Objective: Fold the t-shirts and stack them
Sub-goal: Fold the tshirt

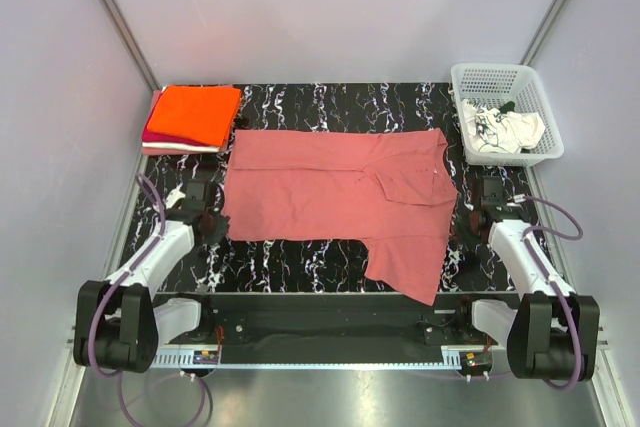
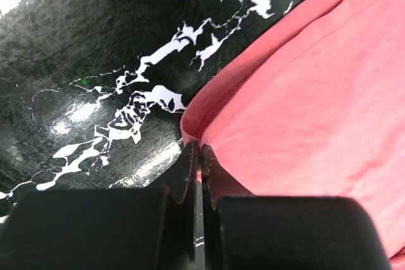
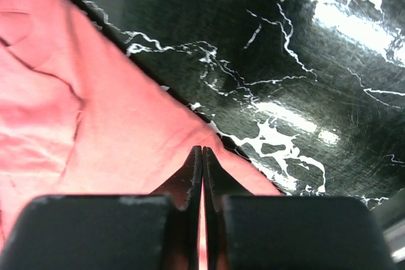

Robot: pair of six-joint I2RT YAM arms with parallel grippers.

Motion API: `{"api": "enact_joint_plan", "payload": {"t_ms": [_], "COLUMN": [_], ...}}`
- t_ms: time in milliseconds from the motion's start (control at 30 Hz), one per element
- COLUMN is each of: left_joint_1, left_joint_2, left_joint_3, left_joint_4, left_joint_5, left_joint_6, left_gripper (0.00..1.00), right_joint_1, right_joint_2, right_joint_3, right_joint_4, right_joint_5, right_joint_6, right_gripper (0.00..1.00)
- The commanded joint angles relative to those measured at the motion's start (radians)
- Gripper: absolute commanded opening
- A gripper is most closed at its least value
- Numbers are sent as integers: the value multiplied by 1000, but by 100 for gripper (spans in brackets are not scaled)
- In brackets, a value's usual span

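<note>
A dusty rose-red t-shirt (image 1: 335, 197) lies spread on the black marble table, with one part hanging toward the near edge at the right. My left gripper (image 1: 212, 213) is at its left edge. In the left wrist view the fingertips (image 2: 200, 151) are shut on the shirt's raised hem (image 2: 304, 99). My right gripper (image 1: 468, 213) is at the shirt's right edge. In the right wrist view it (image 3: 202, 151) is shut on the cloth (image 3: 95, 112), which creases toward the tips. A folded orange tee (image 1: 195, 112) tops a stack over a magenta one (image 1: 150, 133).
A white mesh basket (image 1: 497, 73) stands at the back right and holds a white tee with black print (image 1: 500, 132). The stack sits at the back left corner. Grey walls enclose the table on three sides.
</note>
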Motion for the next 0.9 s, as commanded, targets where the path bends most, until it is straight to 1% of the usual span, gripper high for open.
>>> {"api": "enact_joint_plan", "payload": {"t_ms": [0, 33, 67, 200, 233, 267, 433, 867], "left_joint_1": [-5, -5, -5, -7, -5, -5, -4, -5], "left_joint_2": [-25, -16, -10, 23, 27, 29, 24, 4], "left_joint_3": [-10, -10, -5, 10, 10, 10, 10, 19], "left_joint_4": [24, 25, 25, 25, 27, 25, 25, 25], "left_joint_5": [-59, -59, -52, -33, -35, -35, -48, -67], "left_joint_6": [9, 10, 12, 26, 26, 27, 33, 38], "left_gripper": [0, 0, 0, 0, 0, 0, 0, 0], "right_joint_1": [2, 2, 2, 2, 2, 3, 2, 2], "right_joint_2": [-26, -8, 1, 61, 84, 99, 156, 219], "right_joint_3": [-3, 3, 6, 16, 20, 18, 9, 9], "right_joint_4": [17, 23, 26, 48, 55, 63, 97, 118], "right_joint_5": [25, 7, 0, -32, -41, -49, -58, -27], "right_joint_6": [-43, -50, -48, -42, -47, -48, -47, -65], "right_gripper": [9, 30, 35, 37, 40, 41, 40, 39]}}
